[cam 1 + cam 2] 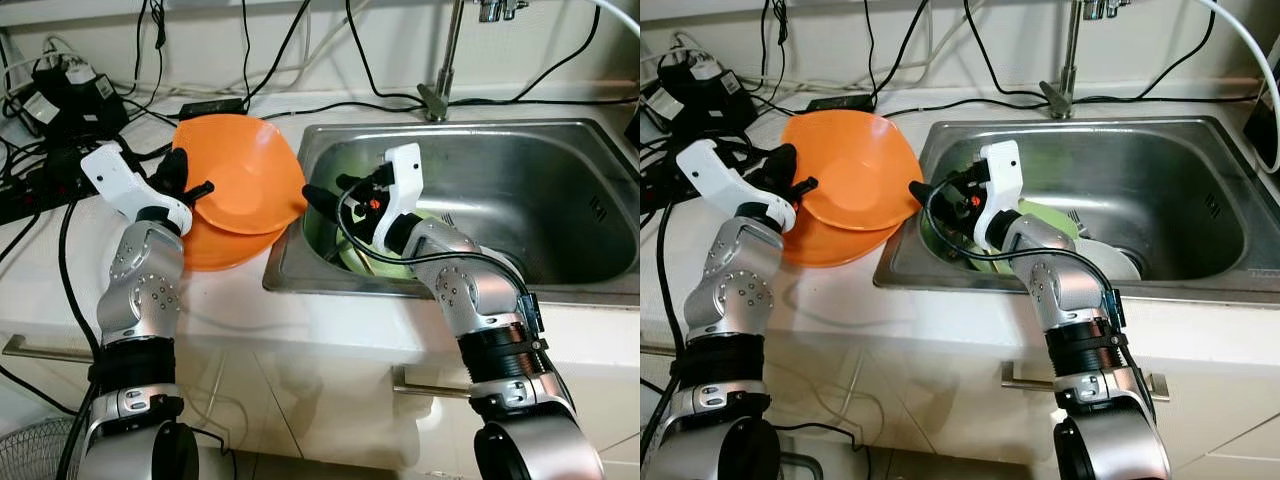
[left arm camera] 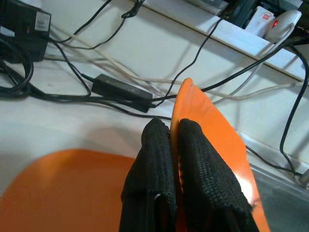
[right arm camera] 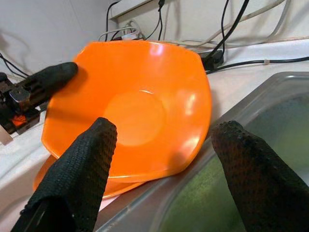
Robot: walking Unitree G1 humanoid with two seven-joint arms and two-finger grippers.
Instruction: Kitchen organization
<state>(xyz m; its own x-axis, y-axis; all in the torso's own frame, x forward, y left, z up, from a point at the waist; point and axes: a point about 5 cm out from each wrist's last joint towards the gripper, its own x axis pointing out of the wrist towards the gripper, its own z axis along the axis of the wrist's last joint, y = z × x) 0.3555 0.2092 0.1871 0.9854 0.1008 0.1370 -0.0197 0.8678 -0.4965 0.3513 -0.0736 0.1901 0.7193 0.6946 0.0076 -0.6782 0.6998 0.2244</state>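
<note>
Nearest the camera, white cabinet fronts (image 1: 330,400) with metal handles run below a pale counter (image 1: 230,310). On that counter, left of the steel sink (image 1: 560,200), an orange plate (image 1: 215,250) lies flat, and an orange bowl (image 1: 245,170) is tipped up on edge above it, its hollow facing right toward the sink and its rim standing roughly upright. Left hand (image 2: 175,145) is pinching the bowl's left rim, fingers pressed together on either side of it. Right hand (image 3: 164,159) hovers over the sink's left edge, fingers spread wide and aimed at the bowl's open face, not touching. Down in the sink sit green dishes (image 1: 1045,222) and a fork (image 1: 1076,220). Farther back, a tap (image 1: 440,70) rises, and black cables (image 1: 200,100) trail along the white wall.
</note>
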